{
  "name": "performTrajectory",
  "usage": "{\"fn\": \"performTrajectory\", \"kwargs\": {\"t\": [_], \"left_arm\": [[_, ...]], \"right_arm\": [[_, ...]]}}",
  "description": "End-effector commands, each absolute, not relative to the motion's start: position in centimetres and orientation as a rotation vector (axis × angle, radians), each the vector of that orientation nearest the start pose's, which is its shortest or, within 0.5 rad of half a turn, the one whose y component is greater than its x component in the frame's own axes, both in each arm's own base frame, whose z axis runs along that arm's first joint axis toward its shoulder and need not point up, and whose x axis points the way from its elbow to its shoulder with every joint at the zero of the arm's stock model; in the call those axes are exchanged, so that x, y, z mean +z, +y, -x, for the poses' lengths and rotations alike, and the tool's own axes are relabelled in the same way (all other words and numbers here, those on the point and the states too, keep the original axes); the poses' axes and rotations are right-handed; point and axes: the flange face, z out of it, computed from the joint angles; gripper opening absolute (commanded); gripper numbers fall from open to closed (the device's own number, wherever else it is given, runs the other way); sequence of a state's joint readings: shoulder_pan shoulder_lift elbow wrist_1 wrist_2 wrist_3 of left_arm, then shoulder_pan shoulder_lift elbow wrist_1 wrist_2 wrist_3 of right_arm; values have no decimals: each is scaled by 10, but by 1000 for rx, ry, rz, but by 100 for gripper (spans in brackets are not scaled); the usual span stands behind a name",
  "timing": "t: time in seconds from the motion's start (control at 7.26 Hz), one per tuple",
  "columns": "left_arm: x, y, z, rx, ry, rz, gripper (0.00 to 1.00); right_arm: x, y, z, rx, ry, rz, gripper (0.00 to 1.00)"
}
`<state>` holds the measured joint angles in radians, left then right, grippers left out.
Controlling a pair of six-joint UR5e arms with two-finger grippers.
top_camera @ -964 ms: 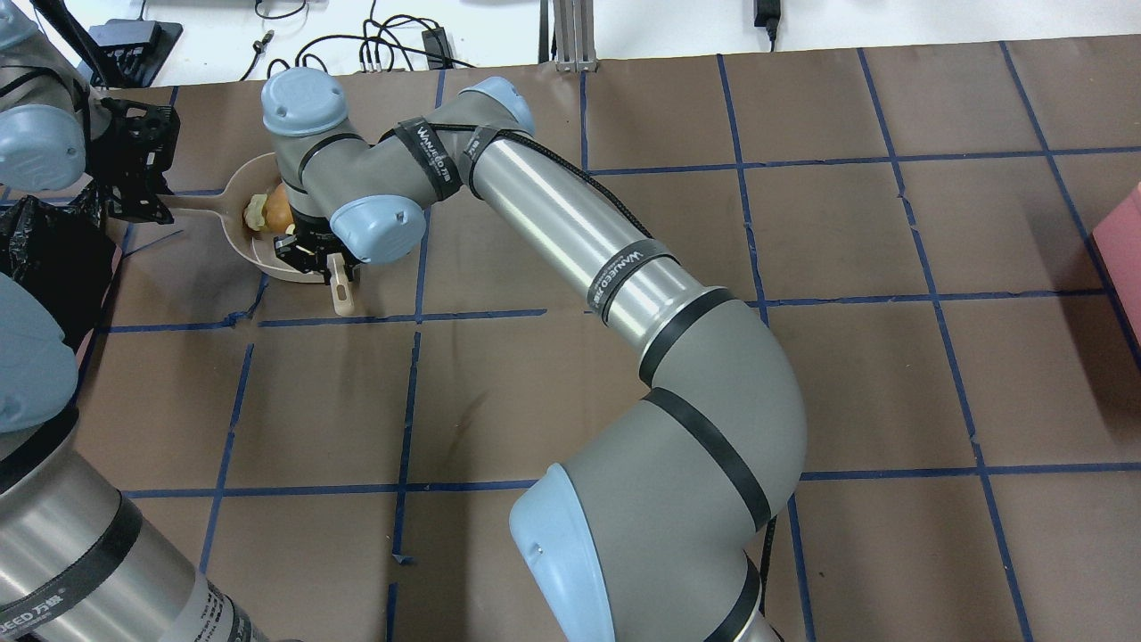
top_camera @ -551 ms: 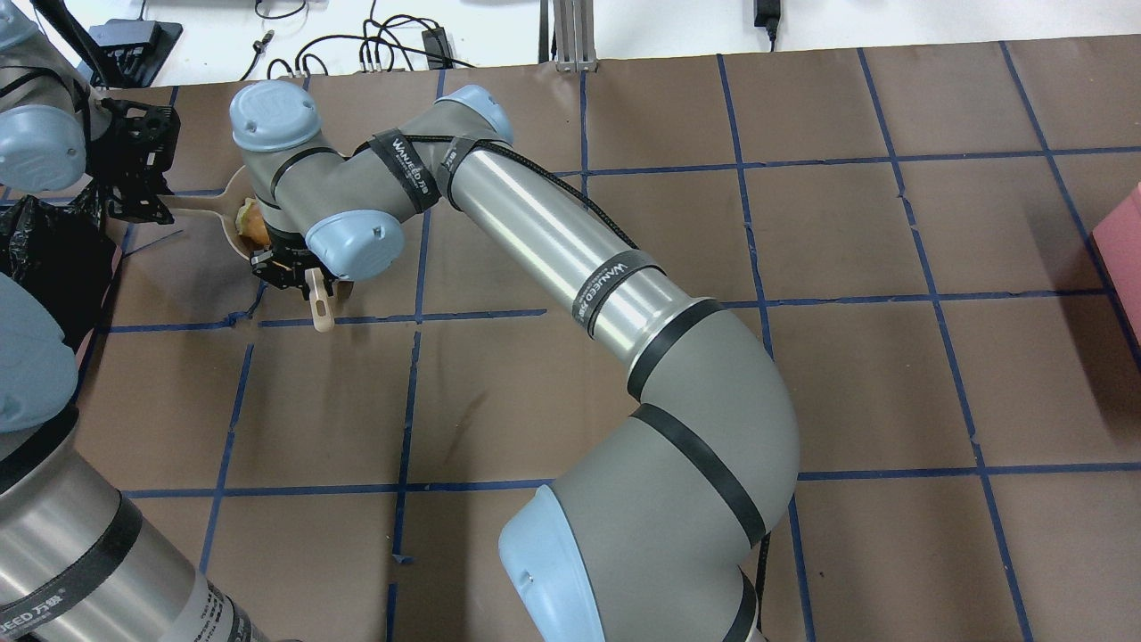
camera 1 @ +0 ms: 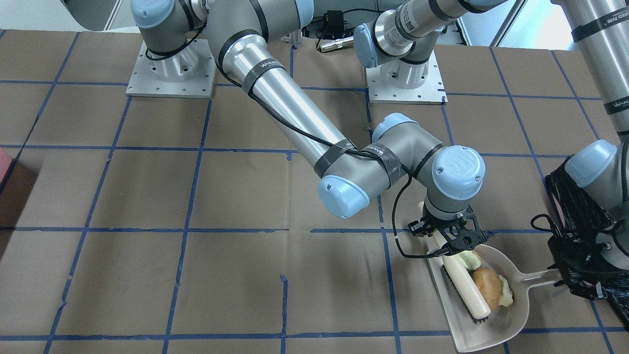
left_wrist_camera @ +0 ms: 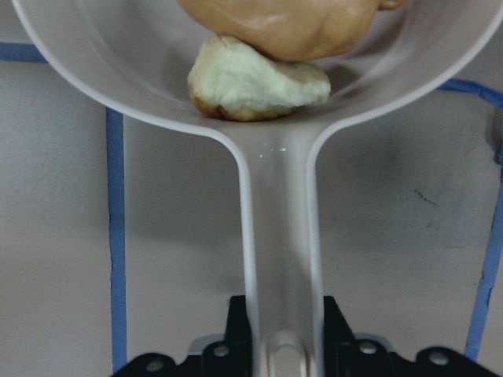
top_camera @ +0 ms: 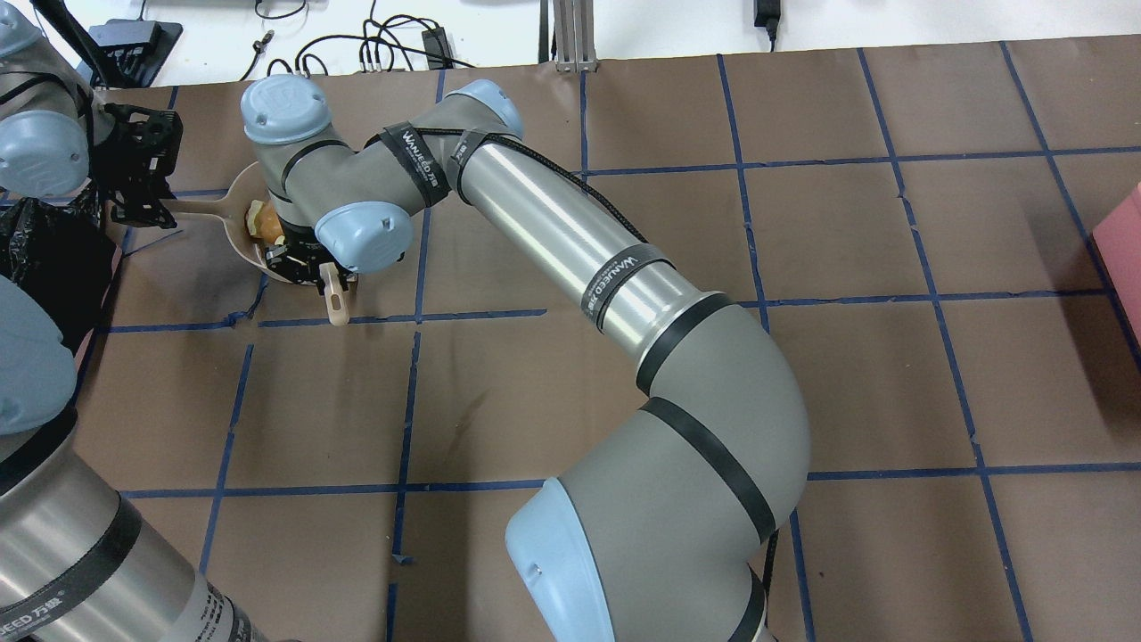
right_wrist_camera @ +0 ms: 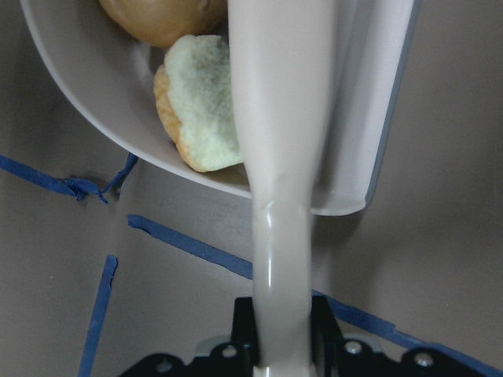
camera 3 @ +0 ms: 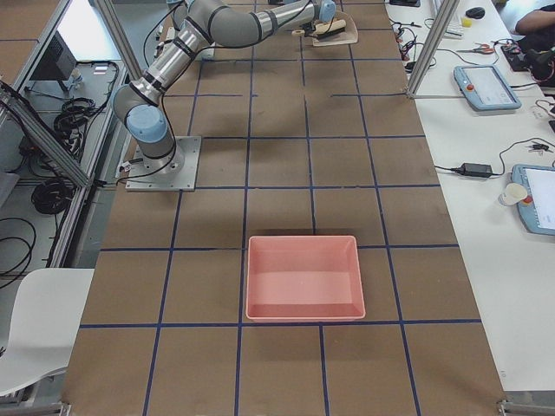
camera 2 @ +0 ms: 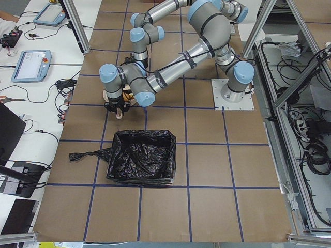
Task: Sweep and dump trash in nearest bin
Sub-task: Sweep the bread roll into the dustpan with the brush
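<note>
A pink tray sits on the brown table gridded with blue tape.

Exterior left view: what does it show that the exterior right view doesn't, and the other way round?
Only the exterior left view shows the bin, lined with a crinkled black bag. Only the exterior right view shows the shallow pink tray and a white chair beside the table. Both show the brown table with its blue tape grid and the robot's arms reaching to the dustpan.
</note>
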<state>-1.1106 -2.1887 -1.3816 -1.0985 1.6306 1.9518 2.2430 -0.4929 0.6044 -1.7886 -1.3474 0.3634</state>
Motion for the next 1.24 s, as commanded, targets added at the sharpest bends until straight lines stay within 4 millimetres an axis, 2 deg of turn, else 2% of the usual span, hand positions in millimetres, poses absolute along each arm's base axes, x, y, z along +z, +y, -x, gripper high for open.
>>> {"fn": "performTrajectory", "kwargs": {"t": [0.0, 0.28, 0.41, 0.55, 0.69, 0.83, 1.1], "left_arm": [[252, -690, -200, 59, 2262, -2086, 5], [253, -689, -199, 54, 2271, -2078, 5], [253, -690, -193, -60, 2298, -2097, 5], [254, -688, -196, -101, 2323, -2098, 5], [256, -686, -204, -173, 2354, -2083, 5], [259, -676, -227, -226, 2398, -2042, 5], [298, -647, -254, -320, 2510, -1988, 5]], "right_arm": [[261, -602, -627, 105, 2927, 419, 7], [260, -610, -577, 211, 2970, 371, 6], [278, -611, -537, 247, 3008, 312, 6], [289, -601, -491, 343, 3054, 241, 5], [303, -565, -467, 395, 3075, 197, 4], [308, -522, -446, 440, 3095, 93, 4], [311, -447, -401, 386, 3144, 66, 3]]}}
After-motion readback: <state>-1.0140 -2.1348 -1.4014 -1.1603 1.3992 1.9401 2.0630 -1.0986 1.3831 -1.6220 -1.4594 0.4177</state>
